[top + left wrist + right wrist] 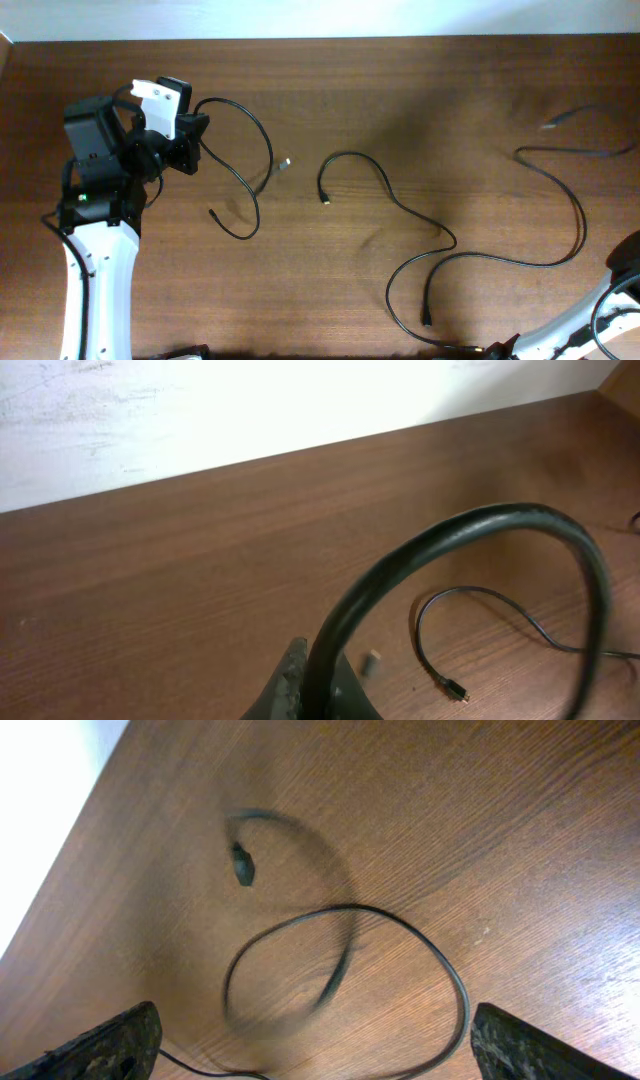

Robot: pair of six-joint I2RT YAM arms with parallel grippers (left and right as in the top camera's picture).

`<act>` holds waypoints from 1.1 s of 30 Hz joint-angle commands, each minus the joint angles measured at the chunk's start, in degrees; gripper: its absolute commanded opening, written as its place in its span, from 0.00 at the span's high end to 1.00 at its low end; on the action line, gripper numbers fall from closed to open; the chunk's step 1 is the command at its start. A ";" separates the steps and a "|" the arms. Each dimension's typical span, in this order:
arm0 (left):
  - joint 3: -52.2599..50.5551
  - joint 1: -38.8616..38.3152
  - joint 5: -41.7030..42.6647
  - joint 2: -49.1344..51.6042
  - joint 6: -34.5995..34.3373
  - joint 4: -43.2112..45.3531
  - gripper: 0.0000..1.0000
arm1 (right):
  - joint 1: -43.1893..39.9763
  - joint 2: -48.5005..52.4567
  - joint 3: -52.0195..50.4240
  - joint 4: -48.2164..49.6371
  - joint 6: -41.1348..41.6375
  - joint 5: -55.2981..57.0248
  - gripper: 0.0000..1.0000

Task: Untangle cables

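Note:
My left gripper [196, 140] is shut on a thin black cable [262, 135] that loops right and down to a loose end [216, 214]. Its small plug [285, 163] hangs in the air. In the left wrist view the held cable [470, 525] arches up out of the shut jaws [312, 665]. A second cable [395, 205] snakes across the middle, and its plug shows in the left wrist view [455, 688]. A third cable [575, 215] curves at the right. My right gripper [315, 1045] is open above a cable loop [440, 955], part of it blurred.
The brown wooden table [420, 90] ends at a white wall at the back [200, 410]. The right arm's white link [575, 325] sits at the lower right corner. The left arm's white link [95, 280] runs along the left side.

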 commanded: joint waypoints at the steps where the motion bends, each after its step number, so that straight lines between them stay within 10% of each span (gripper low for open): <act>1: 0.31 -0.13 1.09 -0.66 0.90 -0.07 1.00 | 0.90 -1.70 0.13 -0.35 0.17 -0.92 0.01; 8: 0.31 -0.13 1.07 -0.66 0.92 -0.07 1.00 | 15.72 -11.08 -6.71 -0.35 0.68 12.41 0.01; 15: 0.31 -0.13 1.07 -0.66 0.92 -0.07 1.00 | 18.08 -31.50 -42.12 3.28 -3.78 17.14 0.01; 20: 0.31 -0.13 1.07 -0.66 0.94 -0.13 1.00 | 17.97 -42.07 -74.40 27.98 4.31 23.85 0.01; 24: 0.31 -0.13 1.07 -0.66 0.94 -0.13 1.00 | 17.97 -42.12 -90.49 52.96 -9.05 24.85 0.01; 33: 0.31 -0.13 1.05 -0.66 0.94 -0.59 1.00 | 17.22 -29.57 -91.71 66.97 -25.53 22.75 0.08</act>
